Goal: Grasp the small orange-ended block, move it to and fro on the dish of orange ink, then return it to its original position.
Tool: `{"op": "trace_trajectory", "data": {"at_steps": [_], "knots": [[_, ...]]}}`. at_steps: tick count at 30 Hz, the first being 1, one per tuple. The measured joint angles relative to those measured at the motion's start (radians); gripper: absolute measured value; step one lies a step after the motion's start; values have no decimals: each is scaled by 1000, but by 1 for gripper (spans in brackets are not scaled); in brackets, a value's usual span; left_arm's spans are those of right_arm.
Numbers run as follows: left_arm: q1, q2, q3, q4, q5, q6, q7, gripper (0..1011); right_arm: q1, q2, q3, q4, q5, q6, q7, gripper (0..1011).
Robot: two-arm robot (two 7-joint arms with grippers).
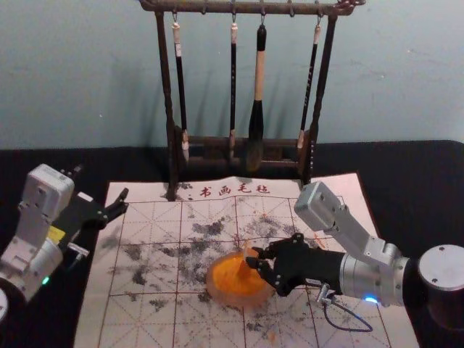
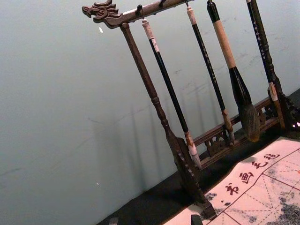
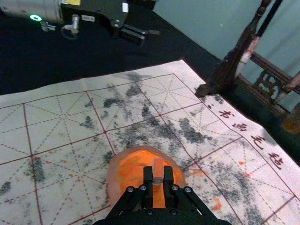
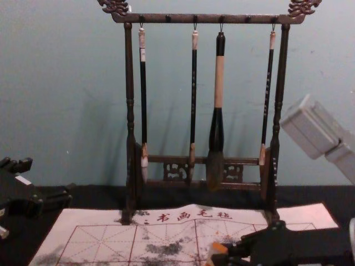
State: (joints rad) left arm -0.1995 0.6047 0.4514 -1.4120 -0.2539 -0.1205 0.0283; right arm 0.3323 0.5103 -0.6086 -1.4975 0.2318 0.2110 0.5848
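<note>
Two fingers of the right pincer are closed on the small orange-ended block, gripping it between their tips. The block is held over the dish of orange ink, though I cannot tell whether it touches the orange ink. The right pincer reaches in from the right of the dish. Under the dish lies a pale calligraphy felt mat ruled with red lines, with black smudges beyond and to the left of the dish, and a few orange spots scattered about it. Farther behind the dish, along the mat's far edge, run four red characters. Well to the left of the dish, near the mat's left edge, the left pincer is parked with its fingers spread apart. Behind the dish stands a dark carved wooden brush rack, with three slim calligraphy brushes and one thick calligraphy brush hanging from its bar, tips down. A black-covered surface extends around the mat, and behind the rack is a pale blue-grey wall.
</note>
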Motion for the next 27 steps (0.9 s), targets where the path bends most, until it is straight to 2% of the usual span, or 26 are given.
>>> {"op": "trace_trajectory", "data": {"at_steps": [16, 27], "knots": [[0, 0, 0, 0, 0, 0, 0, 1001, -26, 25, 24, -21, 10, 5, -2, 95], [0, 0, 0, 0, 0, 0, 0, 1002, -50, 41, 22, -52, 27, 6, 15, 96]]}}
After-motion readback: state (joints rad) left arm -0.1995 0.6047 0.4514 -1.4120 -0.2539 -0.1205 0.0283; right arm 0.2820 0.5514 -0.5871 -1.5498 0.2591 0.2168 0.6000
